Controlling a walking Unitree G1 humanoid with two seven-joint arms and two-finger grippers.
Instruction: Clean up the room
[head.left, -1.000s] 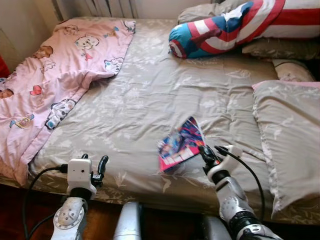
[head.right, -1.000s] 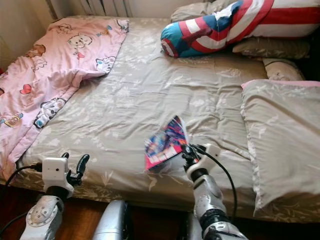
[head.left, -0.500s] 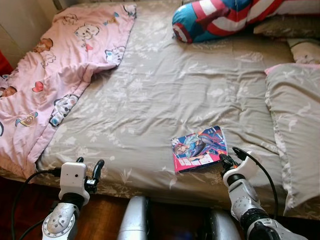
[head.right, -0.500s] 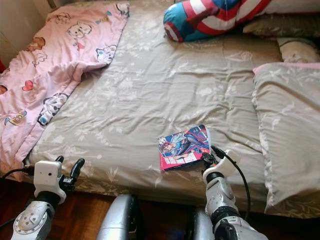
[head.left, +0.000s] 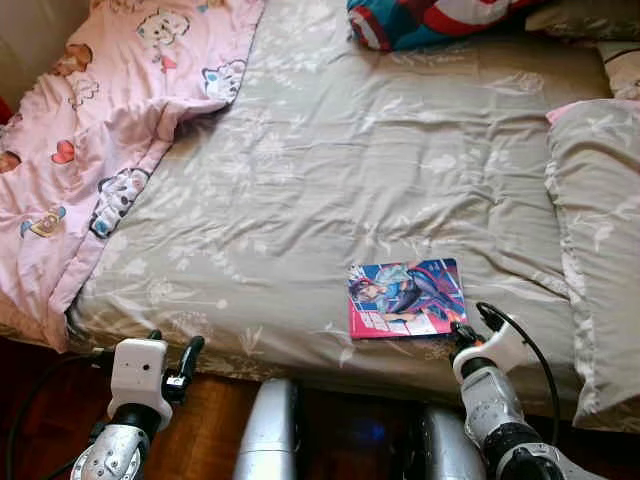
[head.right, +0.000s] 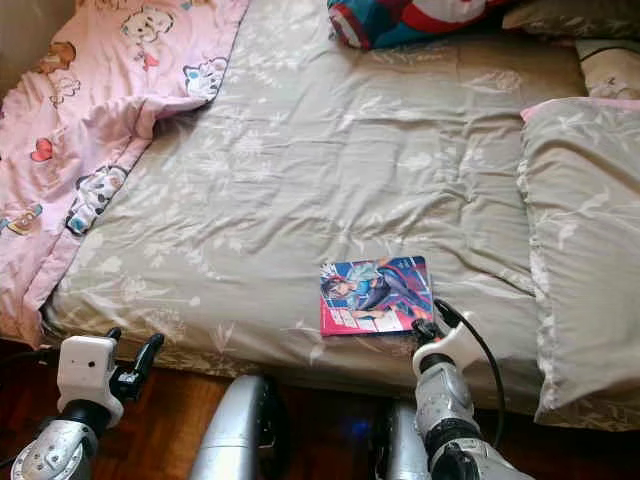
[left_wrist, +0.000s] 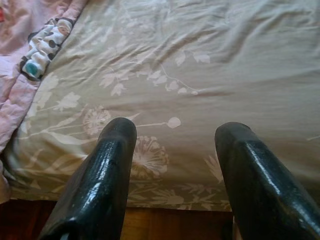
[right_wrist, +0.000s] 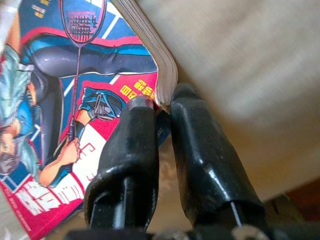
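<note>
A colourful comic book (head.left: 405, 297) lies flat on the grey-beige floral bedcover (head.left: 330, 170), close to the bed's front edge. My right gripper (head.left: 462, 335) is at the book's near right corner. In the right wrist view its two black fingers (right_wrist: 135, 145) are shut on that corner of the comic book (right_wrist: 75, 100), with the page edges pinched between the tips. My left gripper (head.left: 172, 345) hovers at the front left edge of the bed. It is open with nothing between its fingers (left_wrist: 112, 155), which point at the bedcover.
A pink cartoon blanket (head.left: 90, 120) covers the bed's left side and hangs over its edge. A grey pillow (head.left: 600, 230) lies on the right, and a red, white and blue cushion (head.left: 430, 18) at the far end. Dark wooden floor (head.left: 210, 430) is below the bed edge.
The comic book, held tilted up a second ago, now lies flat on the bed with my right gripper lower at its corner. The camera has tipped downward.
</note>
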